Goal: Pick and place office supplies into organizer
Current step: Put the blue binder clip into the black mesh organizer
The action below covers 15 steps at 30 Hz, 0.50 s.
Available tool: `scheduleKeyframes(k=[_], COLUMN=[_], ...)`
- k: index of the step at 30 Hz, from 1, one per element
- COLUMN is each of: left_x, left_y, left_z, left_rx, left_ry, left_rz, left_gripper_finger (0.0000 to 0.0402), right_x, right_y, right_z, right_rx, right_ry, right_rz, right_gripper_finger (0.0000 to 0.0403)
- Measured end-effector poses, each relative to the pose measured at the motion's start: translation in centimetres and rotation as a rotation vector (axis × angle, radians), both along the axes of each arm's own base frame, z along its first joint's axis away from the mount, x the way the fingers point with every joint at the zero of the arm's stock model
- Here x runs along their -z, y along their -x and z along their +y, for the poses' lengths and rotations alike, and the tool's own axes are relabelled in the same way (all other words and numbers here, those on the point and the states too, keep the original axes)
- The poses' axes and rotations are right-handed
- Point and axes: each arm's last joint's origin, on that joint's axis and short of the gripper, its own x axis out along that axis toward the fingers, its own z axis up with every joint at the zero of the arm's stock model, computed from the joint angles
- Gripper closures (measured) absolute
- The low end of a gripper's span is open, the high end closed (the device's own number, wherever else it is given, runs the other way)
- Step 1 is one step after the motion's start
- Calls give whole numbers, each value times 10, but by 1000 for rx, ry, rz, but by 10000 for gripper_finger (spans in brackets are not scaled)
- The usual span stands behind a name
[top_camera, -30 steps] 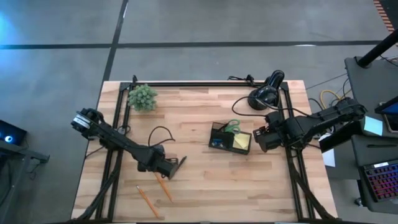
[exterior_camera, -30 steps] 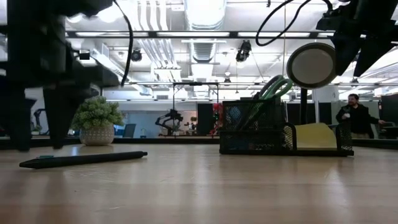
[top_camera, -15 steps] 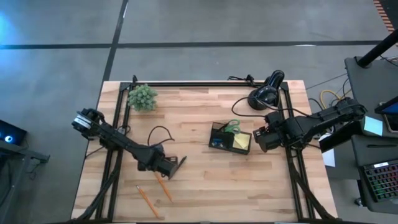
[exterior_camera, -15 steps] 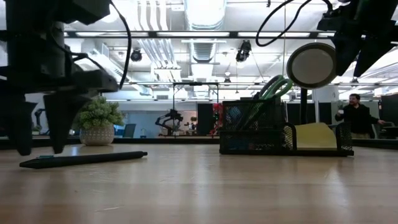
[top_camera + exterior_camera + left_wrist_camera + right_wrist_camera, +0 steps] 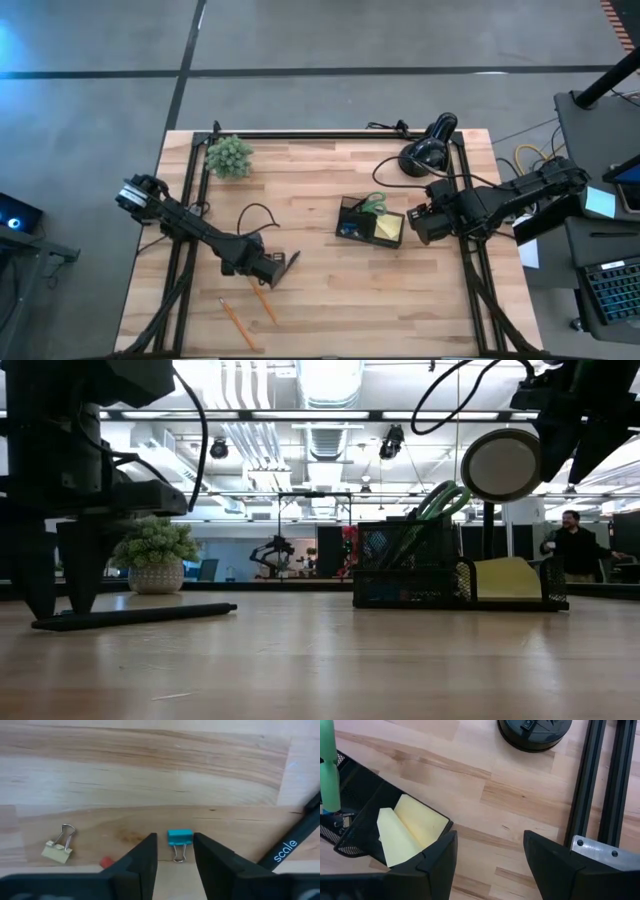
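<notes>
Organizer [image 5: 369, 221] sits right of centre on the surface [image 5: 320, 300], holding green-handled scissors [image 5: 374, 204] and a yellow sticky-note pad [image 5: 412, 825]. Left pincer [image 5: 175, 852] is low over the surface, fingers partly open and straddling a blue binder clip [image 5: 179, 838], gripping nothing. Nearby lie a cream binder clip [image 5: 58, 846], a dark pen [image 5: 133, 615] and two orange pencils [image 5: 263, 299]. Right pincer [image 5: 489, 852] hangs half open, empty, beside the organizer; lamp [image 5: 424, 148] and plant [image 5: 229, 156] stand behind.
</notes>
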Motion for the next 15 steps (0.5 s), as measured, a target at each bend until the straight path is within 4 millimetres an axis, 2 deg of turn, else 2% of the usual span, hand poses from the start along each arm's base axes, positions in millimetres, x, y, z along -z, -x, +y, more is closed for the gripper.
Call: scheduleKeyframes(k=[15], left_x=[5], left_y=[-1], left_z=[0], left_rx=[31], left_ry=[-12], left_rz=[21], left_gripper_finger=[344], right_x=[0], right_y=[0], right_z=[0], right_rx=[0], right_ry=[0], right_rz=[1], right_gripper_finger=[184])
